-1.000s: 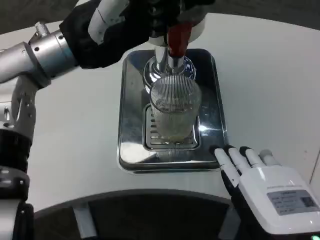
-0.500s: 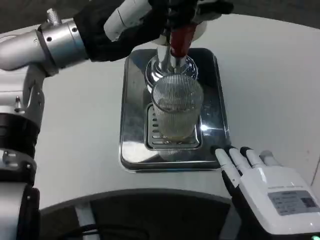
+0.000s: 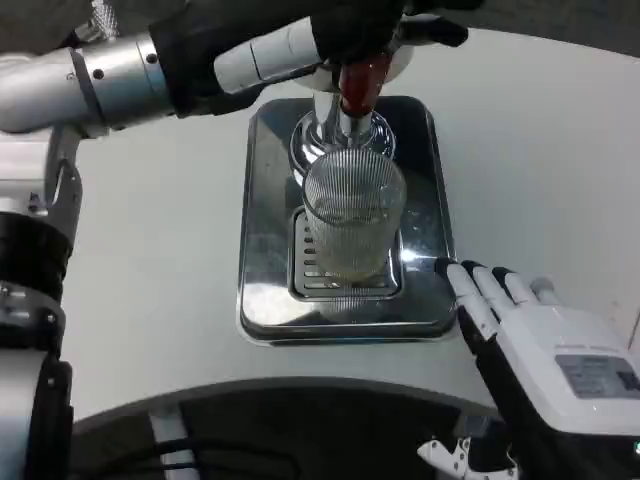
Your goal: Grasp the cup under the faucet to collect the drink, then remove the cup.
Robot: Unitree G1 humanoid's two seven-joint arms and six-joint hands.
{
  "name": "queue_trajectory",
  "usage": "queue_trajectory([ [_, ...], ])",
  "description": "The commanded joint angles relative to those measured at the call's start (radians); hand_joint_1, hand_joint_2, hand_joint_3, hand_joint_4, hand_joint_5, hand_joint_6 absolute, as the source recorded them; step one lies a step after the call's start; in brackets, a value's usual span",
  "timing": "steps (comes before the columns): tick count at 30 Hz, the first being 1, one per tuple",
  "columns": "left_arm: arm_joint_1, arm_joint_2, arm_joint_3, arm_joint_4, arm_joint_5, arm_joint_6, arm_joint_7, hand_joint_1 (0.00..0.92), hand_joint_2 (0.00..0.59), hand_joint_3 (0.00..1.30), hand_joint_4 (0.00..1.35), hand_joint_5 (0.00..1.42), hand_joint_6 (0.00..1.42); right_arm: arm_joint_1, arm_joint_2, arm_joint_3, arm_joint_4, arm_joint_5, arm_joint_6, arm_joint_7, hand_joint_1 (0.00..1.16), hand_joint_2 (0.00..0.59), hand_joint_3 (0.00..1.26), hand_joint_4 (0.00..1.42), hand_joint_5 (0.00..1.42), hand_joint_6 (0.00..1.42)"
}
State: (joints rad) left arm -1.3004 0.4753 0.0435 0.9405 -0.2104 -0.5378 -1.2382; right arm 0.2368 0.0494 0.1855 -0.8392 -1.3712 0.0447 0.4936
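I had the ribbed clear glass cup (image 3: 353, 215) upright on the slotted grate of the shiny steel drip tray (image 3: 262, 240), directly under the chrome faucet with red handle (image 3: 352, 95), so the drink would fall into it. My left hand (image 3: 350, 30) was up at the handle; grip unclear. My right hand (image 3: 545, 345) waited with fingers extended, empty, just beside the tray's corner above the white table (image 3: 540, 170), short of the cup. The faucet column crowded the cup's far side.

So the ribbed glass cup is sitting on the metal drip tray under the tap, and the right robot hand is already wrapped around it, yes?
Not quite. The ribbed glass cup does stand on the metal drip tray under the tap, but the right robot hand is not wrapped around it: the head view shows it beside the tray's corner, apart from the cup.
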Motion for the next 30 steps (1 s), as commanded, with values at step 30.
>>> queue_trajectory([
  [30, 0.035, 0.064, -0.134, 0.076, 0.133, -0.298, -0.003, 0.000, 0.082, 0.04, 0.00, 0.10, 0.00, -0.176, -0.082, -0.060, 0.194, 0.299, 0.147, -0.195, 0.70, 0.223, 0.00, 0.00, 0.00, 0.00],
])
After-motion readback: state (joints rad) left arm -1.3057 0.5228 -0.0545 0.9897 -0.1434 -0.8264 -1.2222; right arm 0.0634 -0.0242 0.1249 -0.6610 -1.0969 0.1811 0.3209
